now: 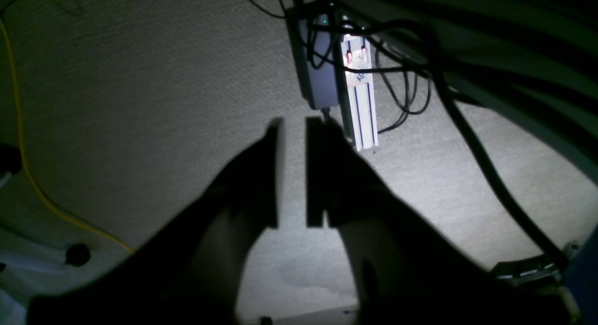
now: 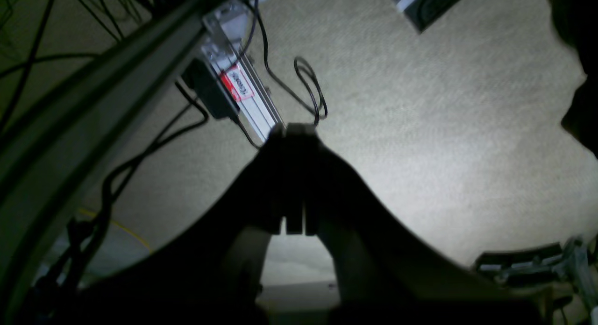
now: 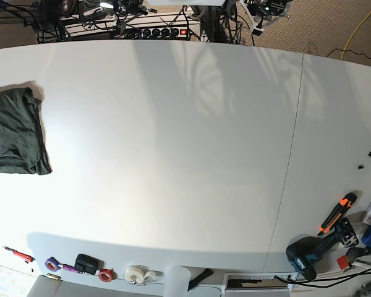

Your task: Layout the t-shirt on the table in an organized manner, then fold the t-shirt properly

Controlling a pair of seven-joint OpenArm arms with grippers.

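Base camera looks down at a slant on the table (image 3: 173, 124); wrist cameras face carpet.

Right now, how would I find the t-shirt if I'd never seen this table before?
Start with the big white table that fills most of the base view and look along its left edge. The t-shirt lies there as a folded dark green bundle, flat on the white top. It is the only cloth thing in sight; the tape rolls and power drill sit far off along the near edge.

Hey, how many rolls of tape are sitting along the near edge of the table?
3: a purple roll at the left, a red roll next, and a white roll beside it; others may be hidden.
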